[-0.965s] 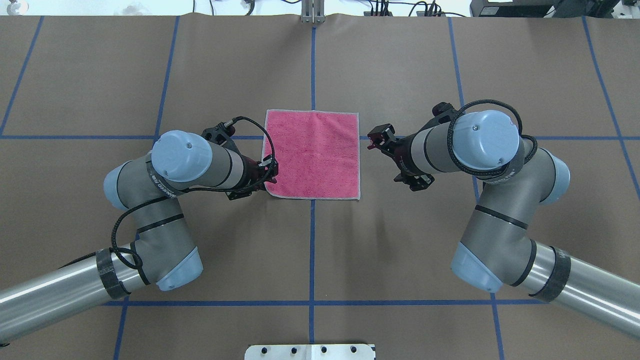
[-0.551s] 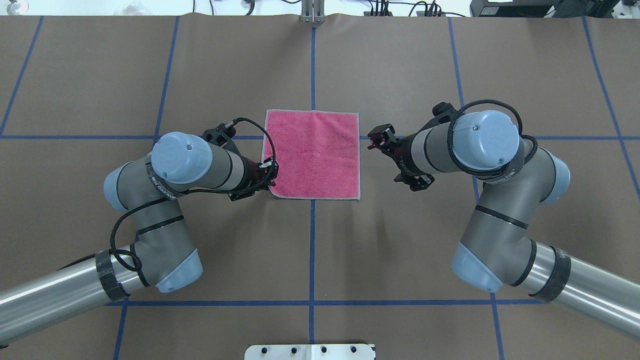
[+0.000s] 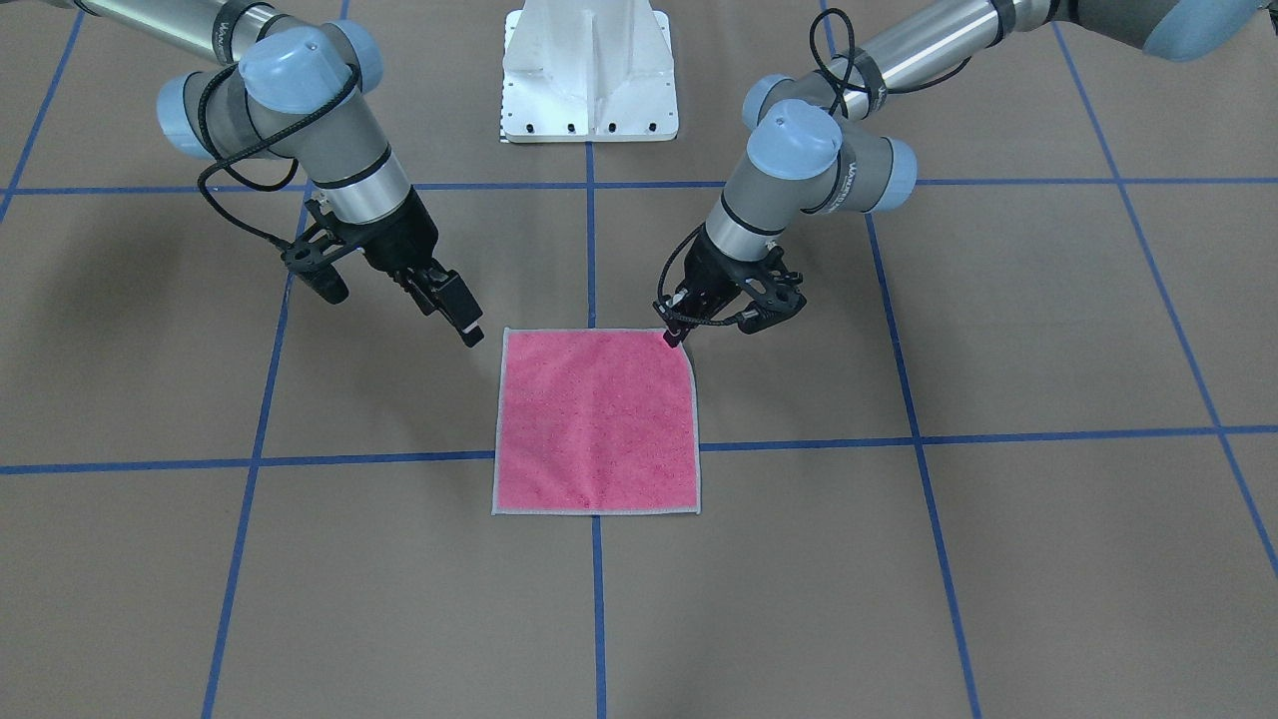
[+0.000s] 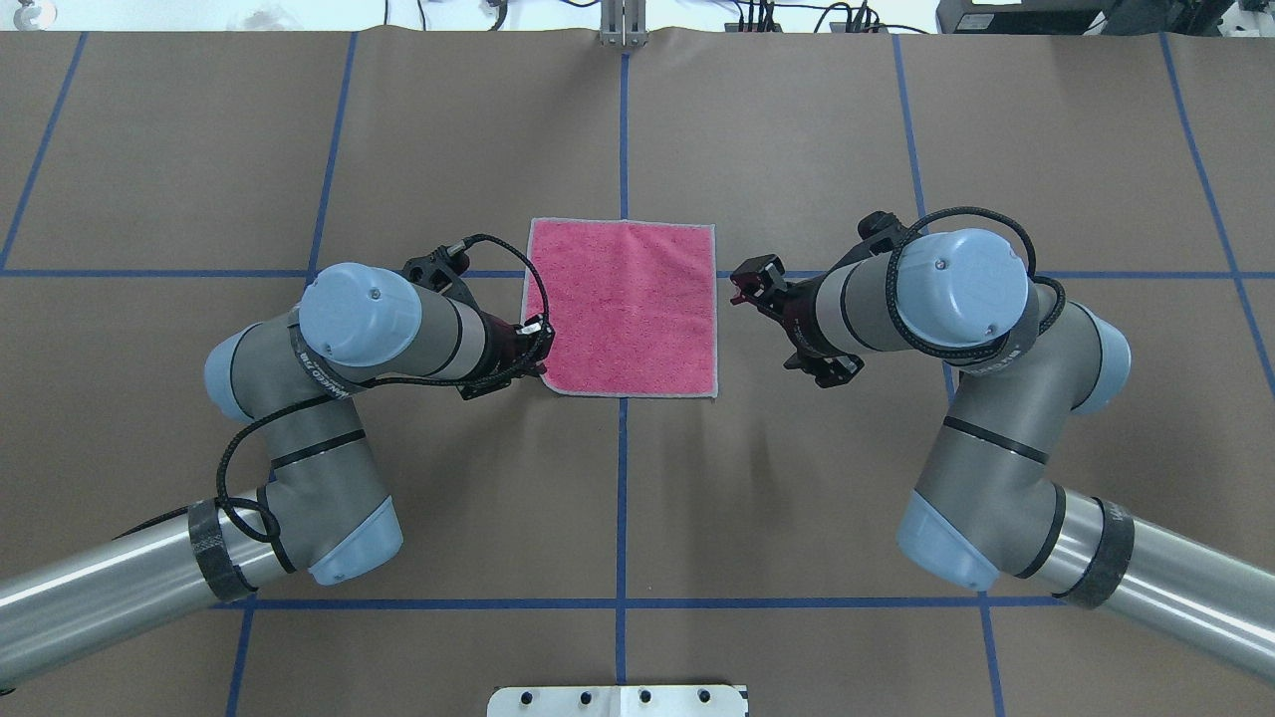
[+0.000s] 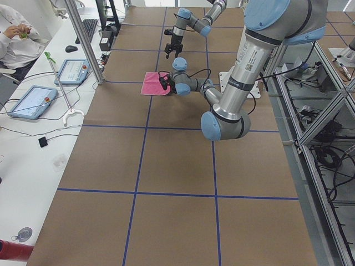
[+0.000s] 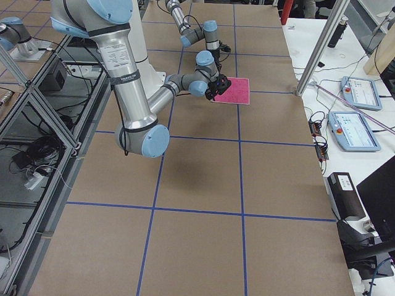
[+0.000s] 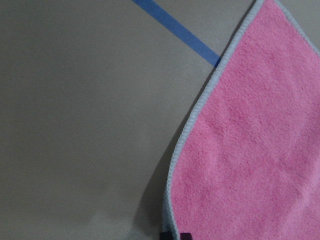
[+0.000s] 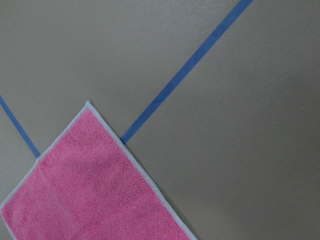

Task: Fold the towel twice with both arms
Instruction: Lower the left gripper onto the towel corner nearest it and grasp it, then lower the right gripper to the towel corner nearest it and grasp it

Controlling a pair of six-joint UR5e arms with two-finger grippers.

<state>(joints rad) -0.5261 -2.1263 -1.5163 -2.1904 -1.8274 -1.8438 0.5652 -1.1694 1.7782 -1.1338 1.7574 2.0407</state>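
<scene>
Now left gripper [image 3: 675,335] pinches the towel [image 3: 596,429] at its corner; right gripper [image 3: 464,323] gapes just beside.

Easy count: one towel [image 4: 623,307], two arms [image 4: 319,458] [image 4: 986,468], two hands [image 4: 536,344] [image 4: 745,281], one white pedestal [image 3: 589,75], one worktop [image 4: 797,518]. Upper left in the left side view: two tablets [image 5: 75,71] [image 5: 30,101], one person [image 5: 16,36].

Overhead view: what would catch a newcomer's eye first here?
The pink towel lies flat at the centre of the brown table, the one bright thing there. The left gripper is at its near-left corner, while the right gripper hangs just off the opposite edge, apart from it.
</scene>
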